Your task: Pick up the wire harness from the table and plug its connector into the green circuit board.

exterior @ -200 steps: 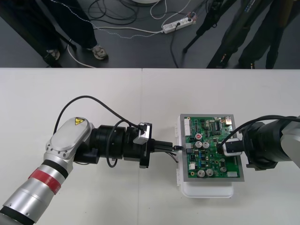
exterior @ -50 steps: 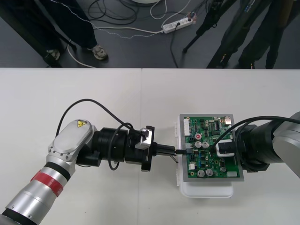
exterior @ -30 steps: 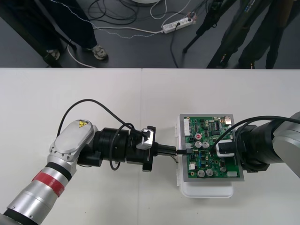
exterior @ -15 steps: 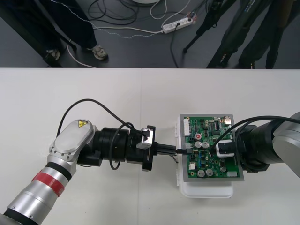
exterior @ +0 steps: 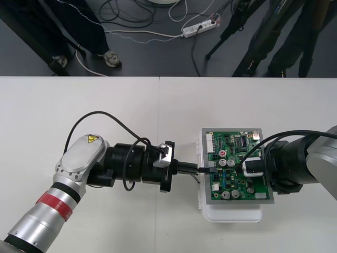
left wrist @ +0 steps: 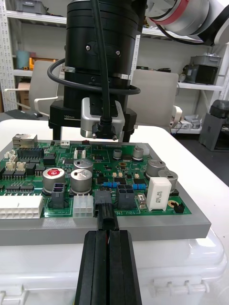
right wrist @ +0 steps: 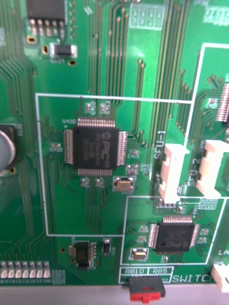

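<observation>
The green circuit board point(exterior: 237, 166) sits on its white base point(exterior: 234, 213) at the table's right. My left gripper point(exterior: 198, 169) reaches in level from the left to the board's left edge. In the left wrist view its fingers point(left wrist: 126, 267) are shut on the harness's small black plug point(left wrist: 106, 220). The plug's tip touches a black socket point(left wrist: 102, 198) at the board's point(left wrist: 28, 171) near edge; I cannot tell if it is seated. My right gripper point(exterior: 248, 168) hangs low over the board's right half. Seen past the plug, the right gripper point(left wrist: 93, 139) has its fingers apart. The right wrist view looks straight down at the board point(right wrist: 114, 143).
Bare table lies under the left fingers. Tall capacitors point(left wrist: 82, 181) and a white connector point(left wrist: 21, 207) stand beside the socket. Bare table point(exterior: 105, 105) spreads to the left and behind the board. Cables lie on the dark floor point(exterior: 158, 31).
Nothing has moved in the last second. Since the earliest frame my right gripper has shifted a little left over the board, and my left arm has settled slightly.
</observation>
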